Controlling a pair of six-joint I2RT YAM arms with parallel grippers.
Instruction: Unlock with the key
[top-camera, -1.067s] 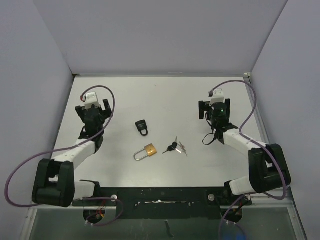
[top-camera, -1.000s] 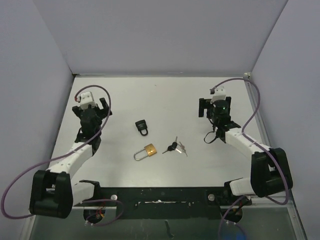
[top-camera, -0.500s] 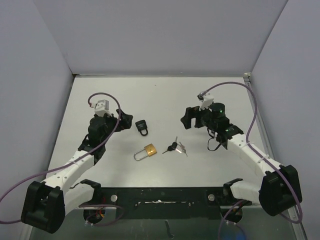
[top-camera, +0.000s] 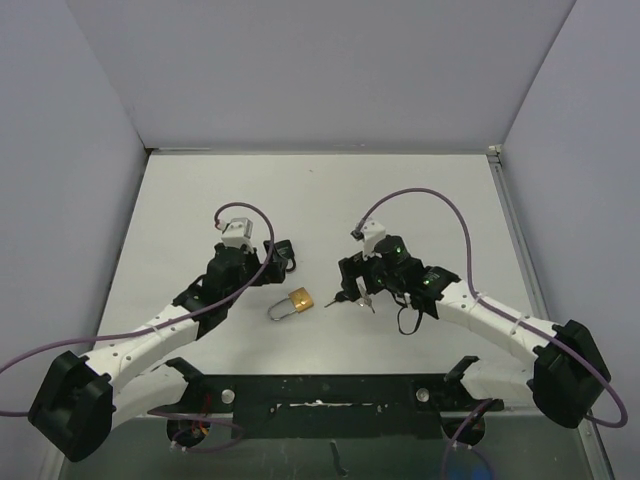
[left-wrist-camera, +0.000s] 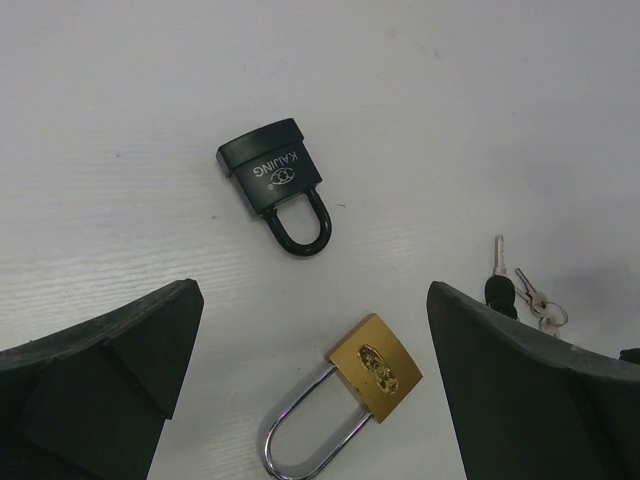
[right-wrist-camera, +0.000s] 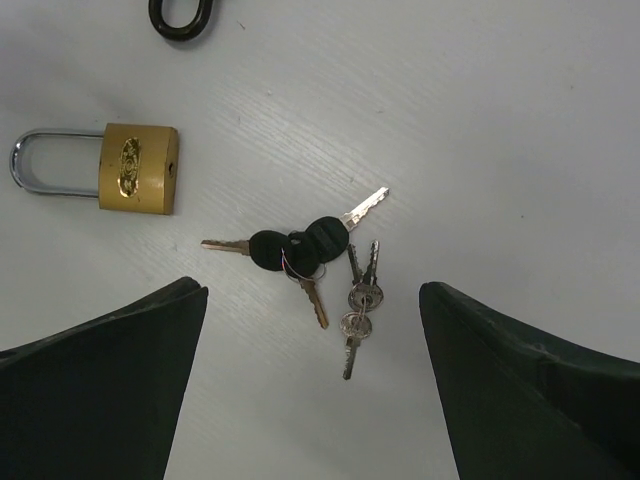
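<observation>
The step in hand was, I judge, the reach for the keys, since nothing was gripped yet. The right pincer (right-wrist-camera: 312, 290) hung over the keys (right-wrist-camera: 300, 248) with its jaws wide apart and empty. In the right wrist view one finger stood in each lower corner, and the bunch lay between them in the middle of the frame. The keys lay flat on the table (top-camera: 400, 190), fanned out: some with black heads, some small and silver.

The brass lock (right-wrist-camera: 140, 168) lay on its side at the upper left of that view, near the keys but not touching them, and its shackle looked shut. The left pincer (left-wrist-camera: 312, 300) was wide open too and held nothing. In the left wrist view the brass lock lay at the lower centre, between its fingers. The black lock (left-wrist-camera: 270, 175) lay above it, apart, and also looked shut.

The next move, as I judge it, called for the right pincer to go down and close on one key head only, so that the blade stays free. This is delicate, because the keys are thin, lie flat and are tied together. The left pincer should take the body of a lock and hold it steady. I could not tell which key fits which lock.
</observation>
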